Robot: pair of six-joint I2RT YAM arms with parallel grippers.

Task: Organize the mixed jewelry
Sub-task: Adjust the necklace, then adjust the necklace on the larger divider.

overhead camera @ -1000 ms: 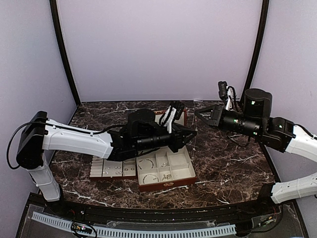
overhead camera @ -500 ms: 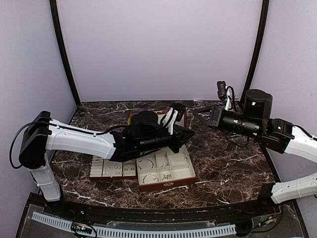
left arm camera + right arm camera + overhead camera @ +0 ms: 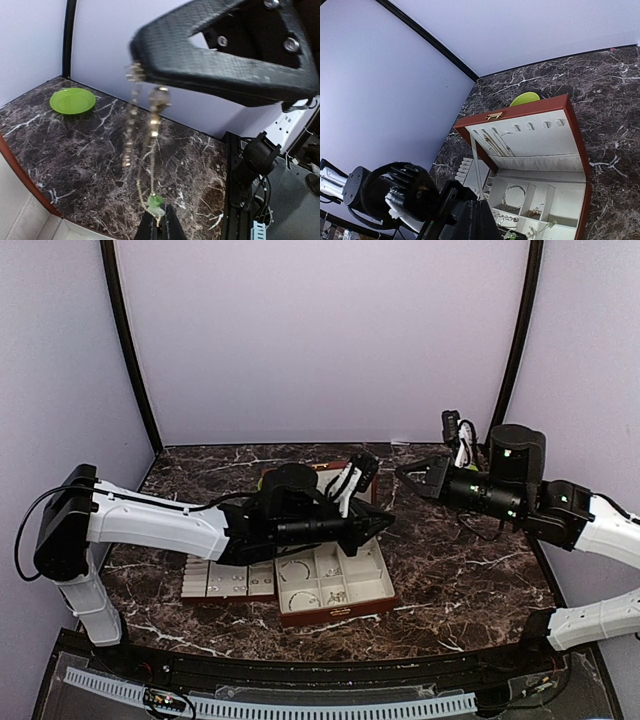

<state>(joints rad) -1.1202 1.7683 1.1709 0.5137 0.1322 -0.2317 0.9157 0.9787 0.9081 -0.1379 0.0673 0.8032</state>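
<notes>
Left gripper (image 3: 156, 222) just pinched the thin gold green-beaded chain (image 3: 152, 125) dangling from the clamped right gripper (image 3: 403, 472), still outside the red-brown box (image 3: 335, 612).

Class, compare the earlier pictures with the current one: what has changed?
The left gripper closed on the green-beaded end of the chain. The right gripper stayed shut, holding the chain's top; the open jewelry box did not move.
</notes>
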